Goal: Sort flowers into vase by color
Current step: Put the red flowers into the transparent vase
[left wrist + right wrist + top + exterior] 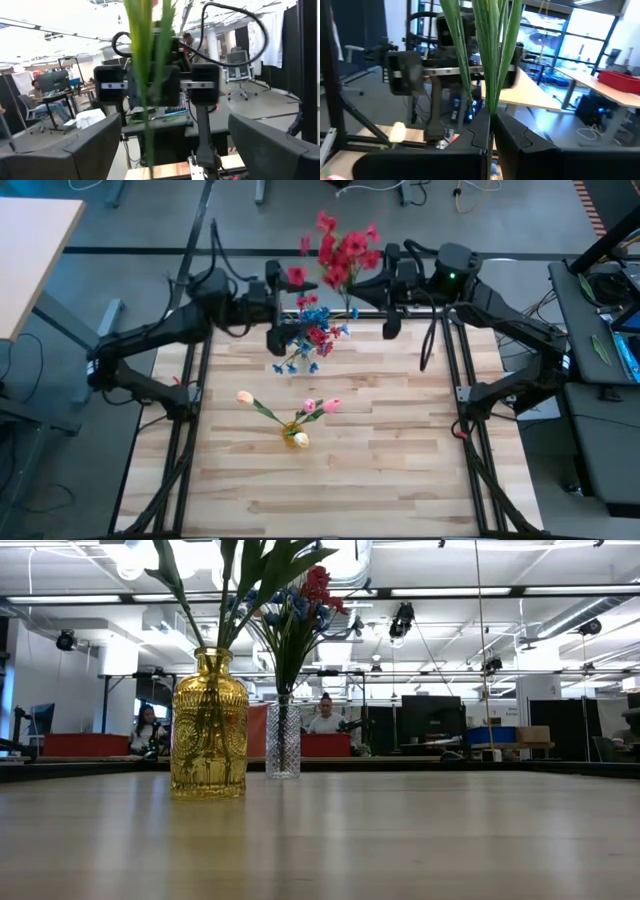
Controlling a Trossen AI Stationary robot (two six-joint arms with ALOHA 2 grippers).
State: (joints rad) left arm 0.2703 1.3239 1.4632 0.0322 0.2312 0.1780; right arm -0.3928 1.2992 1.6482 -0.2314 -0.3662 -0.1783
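**So both arms are up at the far edge with the red bunch between them**

Okay, from the high view the two arms meet at the far edge of the wooden table (400, 470). The right gripper (362, 286) has the red flowers (340, 250), and in the right wrist view its fingers (470, 135) are pinched together right on the green stems (492, 55), so that claw is clamped on the bunch. The blossoms fan out past the table's far edge.

The left gripper (282, 288) sits just beside that bunch, facing the other claw. Its wrist view shows its fingers (95, 142) spread wide apart, with green stems (147, 75) standing in the gap and touching neither finger as far as I can see. So that one is open.

Right under the left gripper there's a clear vase (283, 737) holding mostly blue flowers (315, 325) with some red ones mixed in. Nearer the middle of the table is a yellow glass vase (209, 725) with the pink and cream tulip buds (318, 406) leaning out of it in different directions. In the low view the yellow vase stands closer to the camera and the clear one behind it, slightly off to one side, not touching.

Couple of people sitting at desks in the room behind the table too.
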